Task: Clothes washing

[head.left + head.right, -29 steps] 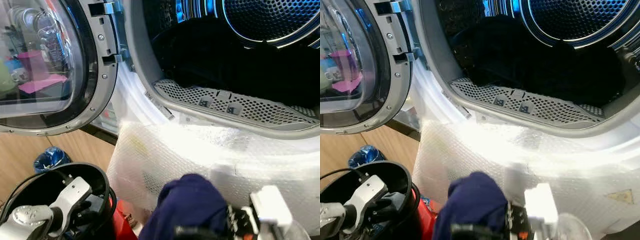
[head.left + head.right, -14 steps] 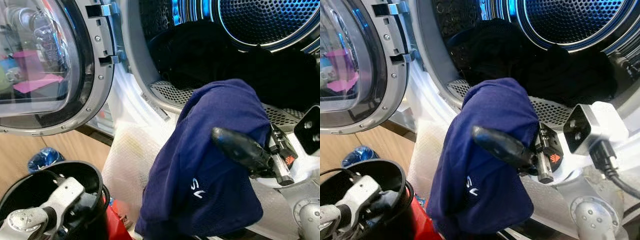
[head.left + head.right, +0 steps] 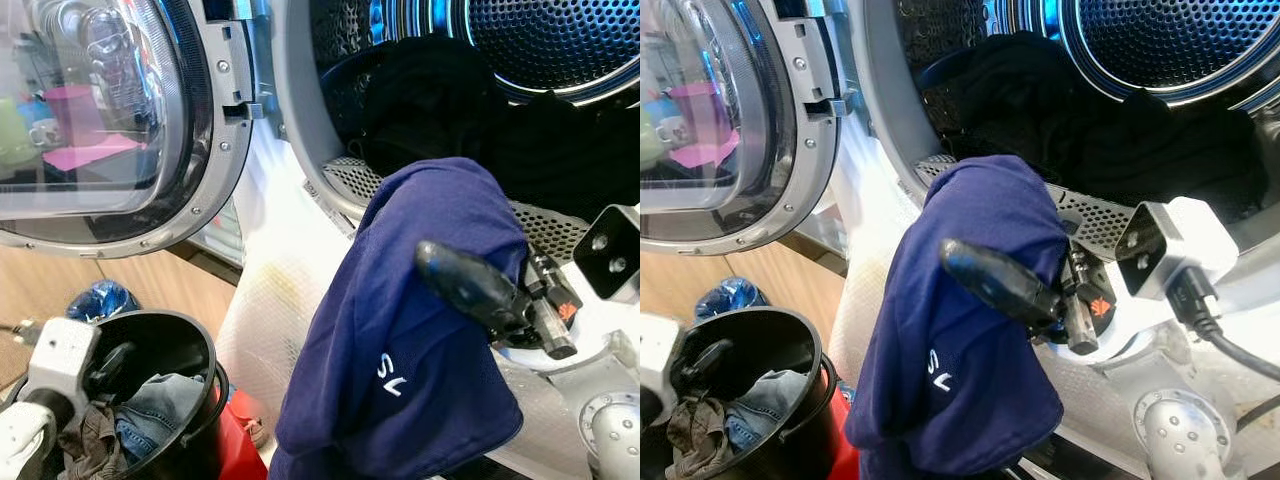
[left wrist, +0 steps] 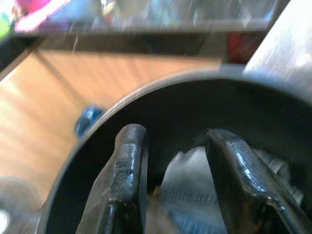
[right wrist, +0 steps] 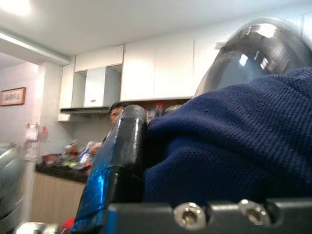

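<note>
Lifted clear of the bucket [image 3: 190, 350], the navy shirt [image 3: 420, 330] now hangs pinched in the right tool [image 3: 480, 295] just before the drum [image 3: 520, 120], while the left tool [image 4: 178, 165] hovers parted over the bucket.

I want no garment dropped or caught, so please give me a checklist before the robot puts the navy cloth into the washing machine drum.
1. Right gripper holds the navy knitted garment: ok.
2. Round glass machine door swung open: ok.
3. Perforated steel drum has room above the dark clothes: ok.
4. Garment clear of the door rim: not ok, it hangs below the opening.
5. Left gripper open above the black bucket: ok.
</note>
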